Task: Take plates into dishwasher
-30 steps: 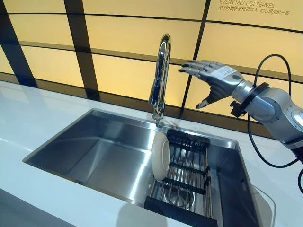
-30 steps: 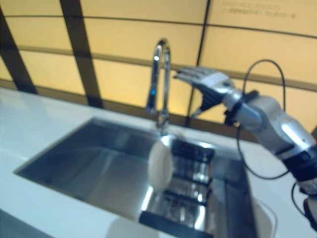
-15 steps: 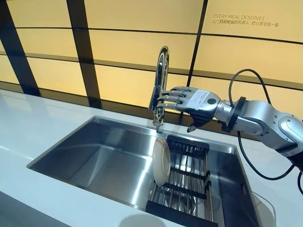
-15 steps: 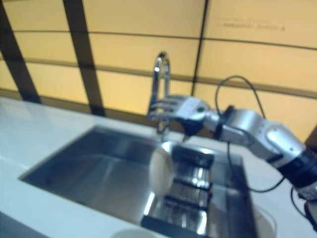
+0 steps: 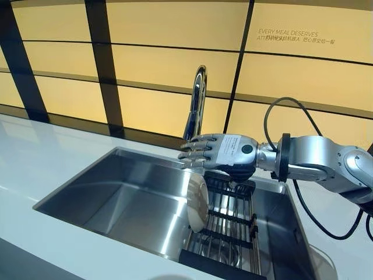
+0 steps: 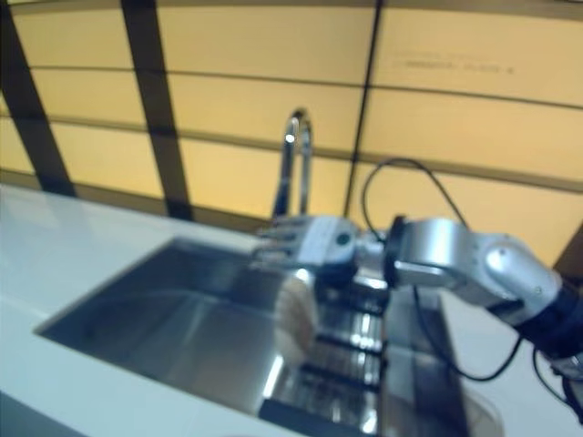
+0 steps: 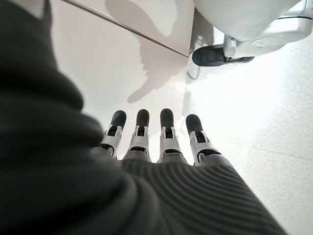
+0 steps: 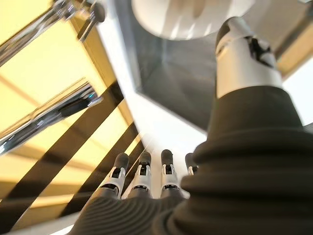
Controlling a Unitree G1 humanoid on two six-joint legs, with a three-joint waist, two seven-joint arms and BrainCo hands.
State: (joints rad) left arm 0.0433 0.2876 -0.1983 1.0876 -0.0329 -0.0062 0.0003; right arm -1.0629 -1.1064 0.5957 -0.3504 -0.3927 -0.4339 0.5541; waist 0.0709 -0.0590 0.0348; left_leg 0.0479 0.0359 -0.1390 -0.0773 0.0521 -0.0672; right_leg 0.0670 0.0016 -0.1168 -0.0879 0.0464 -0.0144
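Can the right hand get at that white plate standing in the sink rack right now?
Probably yes. The right hand hovers open just above the white plate, which stands on edge in the rack, nothing between them.

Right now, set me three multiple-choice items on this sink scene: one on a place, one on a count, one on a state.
1. Where is the white plate?
A. flat on the counter
B. on edge in the sink's rack
C. in the right hand

2. How many plates show?
A. one
B. two
C. three

3. How is the right hand?
A. curled round the tap
B. pinching the plate
C. open, just above the plate

Key: 1 B, the plate stands upright at the rack's edge. 2 A, only one shows. 3 C, its fingers are straight and hold nothing.
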